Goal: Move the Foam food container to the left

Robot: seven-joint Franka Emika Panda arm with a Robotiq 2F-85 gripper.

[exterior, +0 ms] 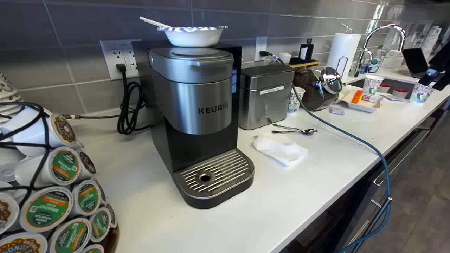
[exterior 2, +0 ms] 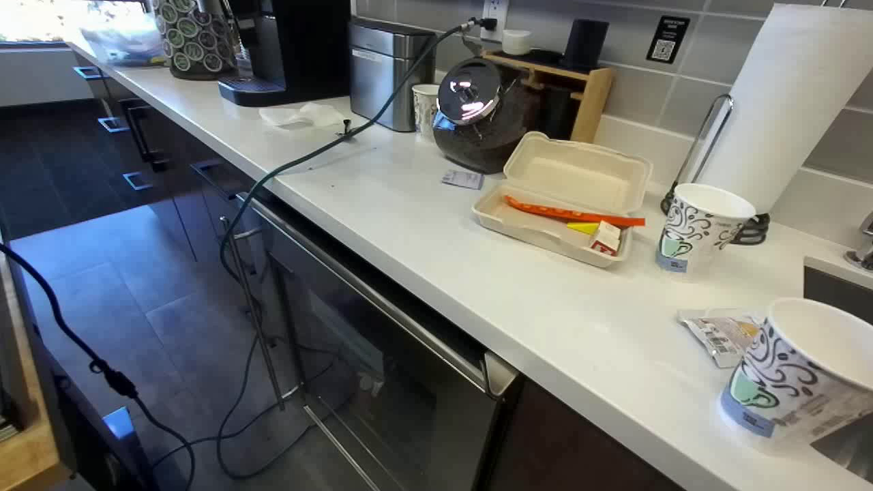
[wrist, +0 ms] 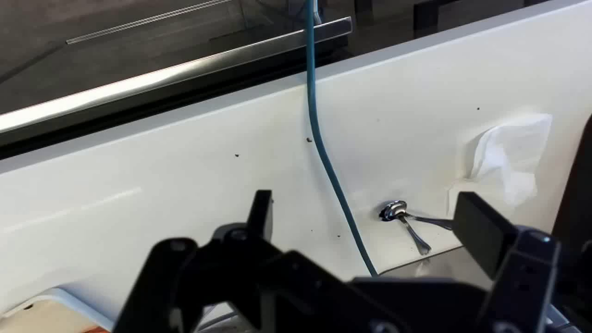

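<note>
The foam food container is a white, open clamshell on the counter, its lid leaning back, in an exterior view (exterior 2: 528, 233). An orange-red strip and small packets lie in its tray. It also shows in an exterior view (exterior: 364, 108), and one corner shows at the lower left of the wrist view (wrist: 48, 312). My gripper (wrist: 368, 208) is open and empty, its fingers wide apart above the counter. The container lies off to the left of the fingers in the wrist view. The gripper's tips also show at the right edge in an exterior view (exterior: 434, 79).
A blue cable (wrist: 330, 171) crosses the counter below the fingers. Spoons (wrist: 393, 210) and a white napkin (wrist: 504, 157) lie nearby. A dark glass jar (exterior 2: 481, 129) and a paper cup (exterior 2: 699, 228) flank the container. The coffee machine (exterior: 197, 105) and metal box (exterior: 267, 102) stand by the wall.
</note>
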